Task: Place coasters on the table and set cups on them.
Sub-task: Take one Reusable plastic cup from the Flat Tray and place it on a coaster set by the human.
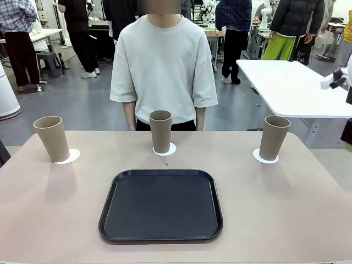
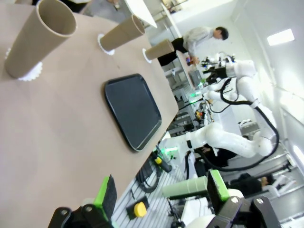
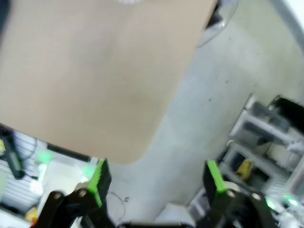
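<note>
Fingers of our left gripper [image 2: 159,192] and right gripper [image 3: 154,178] spread wide, empty; three cups [image 1: 160,131] upright on coasters [image 1: 164,149], protecting surface [image 1: 55,220].

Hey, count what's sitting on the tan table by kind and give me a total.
Cups: 3, at left, in the middle and at right
Coasters: 3, one under each cup
Tray: 1, black
Total: 7

Right wrist view motion-blurred; coaster [image 3: 127,2] cut by the top edge. Front view: desk [image 1: 286,209] corners cropped, cups [image 1: 160,131] hide coaster centres.
</note>
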